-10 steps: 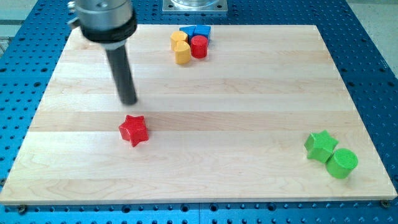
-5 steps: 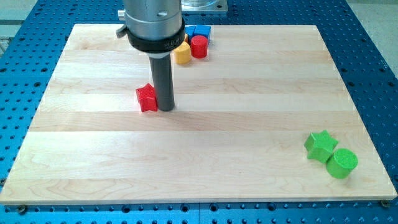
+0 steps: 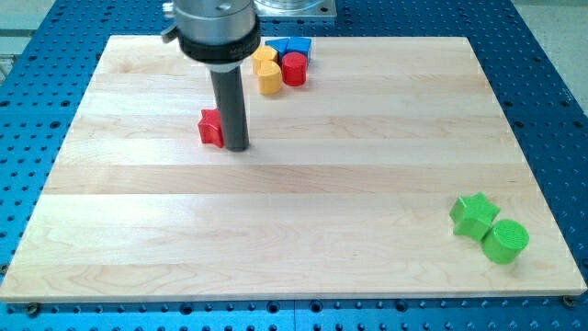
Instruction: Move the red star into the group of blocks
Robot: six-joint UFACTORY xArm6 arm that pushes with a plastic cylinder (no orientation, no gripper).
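The red star [image 3: 210,128] lies on the wooden board [image 3: 294,230], left of centre, partly hidden behind my rod. My tip [image 3: 236,147] stands on the board, touching the star's right side. The group of blocks sits at the view's top: two yellow blocks [image 3: 267,75], a red cylinder [image 3: 294,69], and two blue blocks [image 3: 297,47] behind them. The group lies up and to the right of the star, with bare wood between.
A green star [image 3: 473,214] and a green cylinder [image 3: 505,242] sit together near the board's bottom right corner. The board rests on a blue perforated table [image 3: 560,110]. The arm's metal base [image 3: 289,7] shows at the top.
The red star went from lower on the board up toward the view's top. My tip moved from above-left of the star to its right side, then shifted slightly left and up.
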